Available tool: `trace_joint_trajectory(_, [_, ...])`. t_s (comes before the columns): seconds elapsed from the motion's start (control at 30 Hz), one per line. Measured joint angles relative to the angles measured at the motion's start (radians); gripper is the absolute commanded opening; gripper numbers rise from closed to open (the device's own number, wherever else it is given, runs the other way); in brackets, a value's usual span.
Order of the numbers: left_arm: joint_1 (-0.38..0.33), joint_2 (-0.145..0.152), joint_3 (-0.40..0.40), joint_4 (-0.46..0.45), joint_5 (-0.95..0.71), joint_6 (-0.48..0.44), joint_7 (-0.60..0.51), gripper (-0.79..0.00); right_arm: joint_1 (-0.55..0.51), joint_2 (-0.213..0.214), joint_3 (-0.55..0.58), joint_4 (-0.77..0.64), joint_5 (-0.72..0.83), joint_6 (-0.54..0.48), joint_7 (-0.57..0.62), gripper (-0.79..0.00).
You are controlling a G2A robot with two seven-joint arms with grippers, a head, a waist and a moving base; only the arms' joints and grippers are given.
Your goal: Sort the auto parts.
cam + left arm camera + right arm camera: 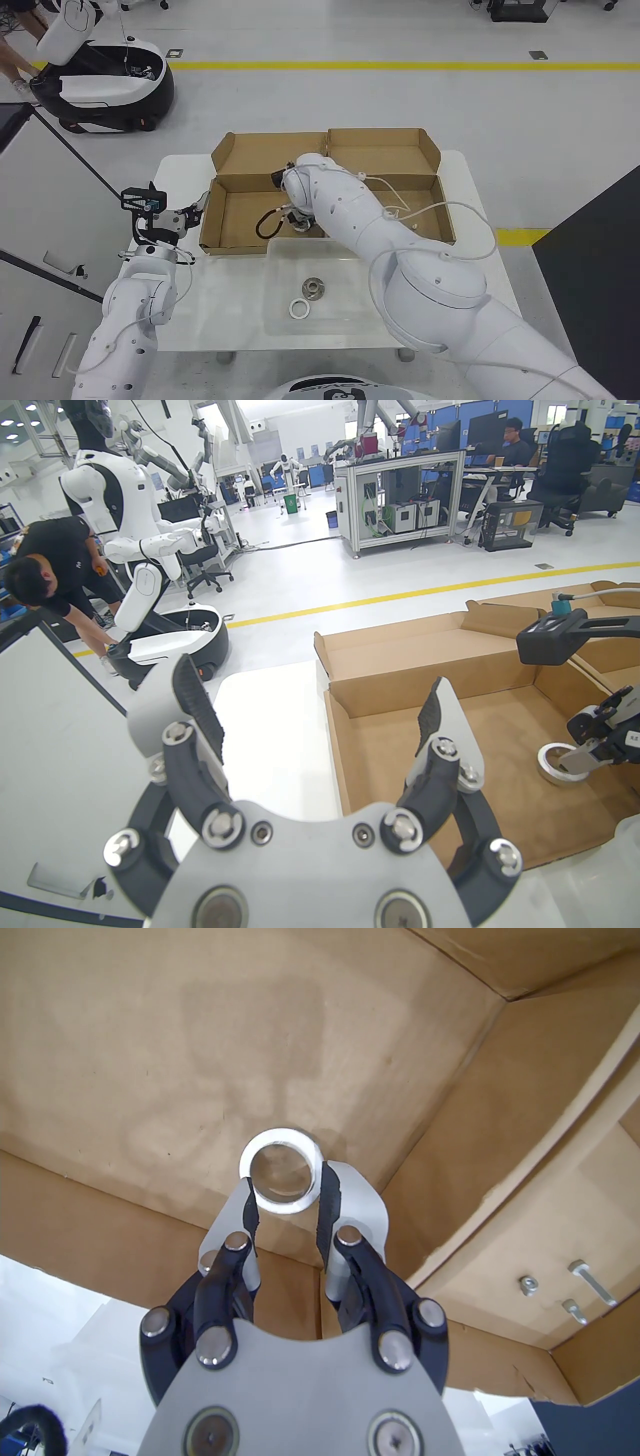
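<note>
**Box behind, tray in front**

A cardboard box (225, 240) lies on the far part of the table (470, 270), its flaps (270, 150) folded out behind it. A wall splits it into a left compartment (235, 215) and a right compartment (425, 190). In the left one, near the dividing wall, a ring (279, 1169) sits on the floor, let go between the opening fingers of the right gripper (287, 1180). Two bolts (592, 1283) and a nut (527, 1284) lie close together in the right compartment. A tray (350, 315) stands just in front of the box, with a flanged part (314, 289) inside it and a loose ring (298, 308) just beside that, nearer the robot. The left gripper (311, 675) hangs spread beside the box's left wall.
</note>
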Motion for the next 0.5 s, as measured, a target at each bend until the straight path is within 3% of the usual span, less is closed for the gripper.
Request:
trace_joint_trajectory(0.17, [0.0, 0.0, 0.0, 0.0, 0.0, 0.0, 0.0, 0.0, 0.004, 0.002, 0.014, 0.0, 0.005, -0.009, -0.024, -0.551])
trace_joint_trajectory(0.3, [0.0, 0.0, 0.0, 0.0, 0.0, 0.0, 0.0, 0.0, 0.01, 0.005, 0.027, 0.002, 0.013, -0.021, -0.041, -0.496])
trace_joint_trajectory(0.37, [0.0, 0.0, 0.0, 0.0, 0.0, 0.0, 0.0, 0.0, 0.018, 0.007, 0.036, 0.003, 0.02, -0.029, -0.053, -0.428])
trace_joint_trajectory(0.43, [0.0, 0.0, 0.0, 0.0, 0.0, 0.0, 0.0, 0.0, 0.026, 0.01, 0.045, 0.002, 0.028, -0.046, -0.063, -0.237])
trace_joint_trajectory(0.47, [0.0, 0.0, 0.0, 0.0, 0.0, 0.0, 0.0, 0.0, 0.032, 0.012, 0.053, 0.002, 0.037, -0.062, -0.069, -0.071])
trace_joint_trajectory(0.5, [0.0, 0.0, 0.0, 0.0, 0.0, 0.0, 0.0, 0.0, 0.038, 0.014, 0.059, 0.002, 0.046, -0.077, -0.075, 0.0])
